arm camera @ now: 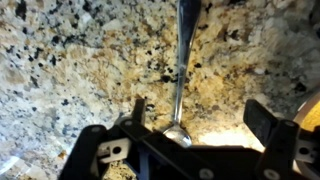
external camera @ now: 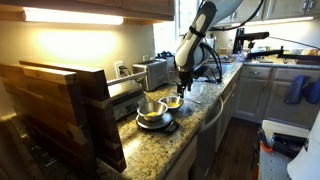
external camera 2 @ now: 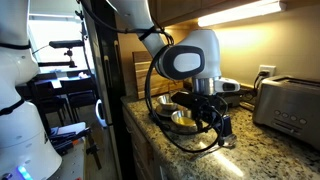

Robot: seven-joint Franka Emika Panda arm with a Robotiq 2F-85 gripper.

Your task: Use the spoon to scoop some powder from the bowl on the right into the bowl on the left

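Wide-open gripper hovers over the counter near the bowls — the spoon lies flat directly below, between its jaws, handle running straight ahead, crosswise to their closing line.

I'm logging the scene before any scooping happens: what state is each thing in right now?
gripper: open, fingers either side of the spoon.
spoon: lying on the granite counter, not gripped.
bowl with yellow powder: upright, powder inside.
second bowl: upright, yellow contents visible.
toaster: upright, on or off cannot be told.
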